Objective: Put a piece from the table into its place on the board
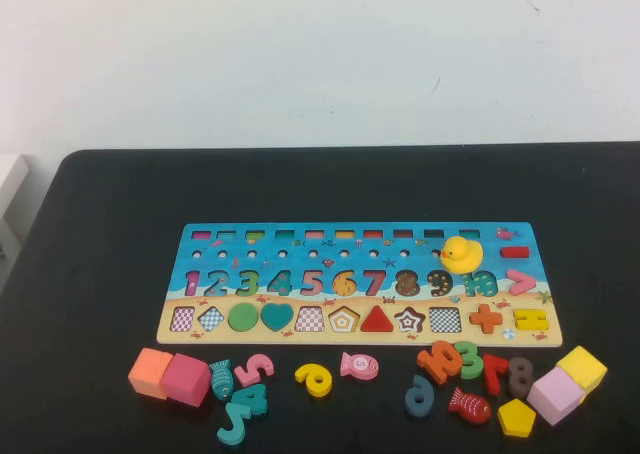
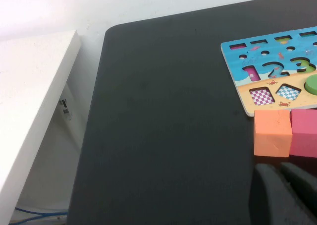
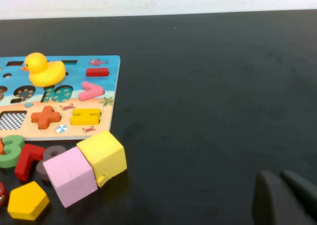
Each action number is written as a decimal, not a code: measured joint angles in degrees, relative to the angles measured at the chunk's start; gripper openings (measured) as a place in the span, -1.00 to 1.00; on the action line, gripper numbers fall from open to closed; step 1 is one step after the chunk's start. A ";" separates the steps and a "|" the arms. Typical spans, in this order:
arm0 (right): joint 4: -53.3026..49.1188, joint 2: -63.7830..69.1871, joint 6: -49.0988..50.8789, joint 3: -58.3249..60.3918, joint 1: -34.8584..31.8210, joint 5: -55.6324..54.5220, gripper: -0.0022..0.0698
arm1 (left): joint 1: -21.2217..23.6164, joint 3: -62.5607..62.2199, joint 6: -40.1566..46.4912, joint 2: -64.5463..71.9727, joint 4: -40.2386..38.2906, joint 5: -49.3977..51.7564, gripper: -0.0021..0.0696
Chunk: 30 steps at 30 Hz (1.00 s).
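The blue number-and-shape board (image 1: pixel 300 262) lies flat mid-table; it also shows in the left wrist view (image 2: pixel 237 76) and the right wrist view (image 3: pixel 111 86). Loose pieces lie in front of it: a pink 5 (image 1: pixel 256 367), teal 4 (image 1: pixel 243 414), yellow 6 (image 1: pixel 314 378), pink fish (image 1: pixel 359 365), red fish (image 1: pixel 469 405) and yellow pentagon (image 1: pixel 517 417). Neither gripper shows in the high view. My left gripper (image 2: pixel 278 168) is shut and empty, just short of the orange cube (image 2: pixel 271 133). My right gripper (image 3: pixel 280 175) is shut and empty, over bare table right of the yellow cube (image 3: pixel 103 155).
A yellow duck (image 1: pixel 461 253) sits on the board's right part. Orange (image 1: pixel 150 371) and pink (image 1: pixel 186 378) cubes stand front left, lilac (image 1: pixel 555 394) and yellow (image 1: pixel 582 366) cubes front right. A white shelf (image 2: pixel 34 86) stands beyond the table's left edge.
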 joint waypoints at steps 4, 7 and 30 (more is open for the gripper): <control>0.02 0.00 0.00 0.00 0.00 0.00 -0.89 | 0.00 0.00 0.00 0.00 0.00 0.00 -0.95; 0.02 0.00 0.00 0.00 0.00 0.00 -0.89 | 0.00 0.00 0.11 0.00 0.00 0.00 -0.95; 0.01 0.00 0.00 0.00 0.00 0.04 -0.89 | 0.00 0.00 0.11 0.00 -0.84 0.00 -0.95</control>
